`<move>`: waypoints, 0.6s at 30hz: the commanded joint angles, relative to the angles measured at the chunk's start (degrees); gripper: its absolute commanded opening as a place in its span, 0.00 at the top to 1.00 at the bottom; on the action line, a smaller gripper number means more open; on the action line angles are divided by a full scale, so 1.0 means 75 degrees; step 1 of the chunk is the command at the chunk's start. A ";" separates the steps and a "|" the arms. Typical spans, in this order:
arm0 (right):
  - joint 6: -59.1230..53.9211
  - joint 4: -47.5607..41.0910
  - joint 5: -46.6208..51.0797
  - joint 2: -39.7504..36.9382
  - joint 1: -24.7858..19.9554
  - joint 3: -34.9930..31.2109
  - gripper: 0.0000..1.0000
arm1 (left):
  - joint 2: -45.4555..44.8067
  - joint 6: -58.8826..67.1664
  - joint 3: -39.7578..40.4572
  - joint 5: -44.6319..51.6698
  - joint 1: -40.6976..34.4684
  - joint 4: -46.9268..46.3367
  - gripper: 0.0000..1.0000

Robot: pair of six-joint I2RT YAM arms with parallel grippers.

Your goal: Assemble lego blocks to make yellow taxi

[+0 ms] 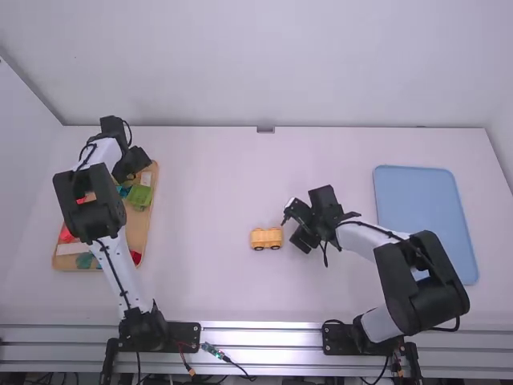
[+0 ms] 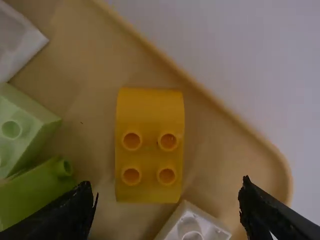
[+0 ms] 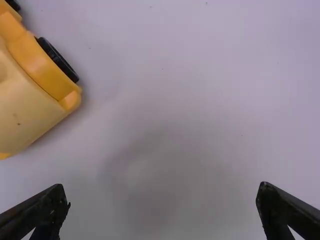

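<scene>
- Taxi base (image 1: 266, 238) sits on the table (image 1: 212, 184), just below the high frame's middle; we see its long axis running left to right, but can't tell which end is front.
- We see the left gripper (image 1: 131, 163) at upper left, fingers spread, over the tray (image 1: 146, 228).
- Yellow curved block (image 2: 150, 112) lies in that tray, studs facing our wrist camera.
- Our right gripper (image 1: 296, 227) is beside the base, fingers spread and empty.
- The left arm hides part of the tray; the right wrist view cuts off the base.
</scene>
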 commanded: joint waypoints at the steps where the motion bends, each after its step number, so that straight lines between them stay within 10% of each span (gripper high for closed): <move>1: 0.0073 -0.0026 -0.0017 -0.0187 0.0029 0.0169 0.01 | 0.0012 -0.0020 -0.0055 -0.0067 0.0015 -0.0035 0.27; 18: 0.0070 -0.0085 -0.0017 -0.0187 0.0029 0.0169 0.01 | 0.0012 0.0032 -0.0851 -0.0571 -0.0073 0.1078 0.30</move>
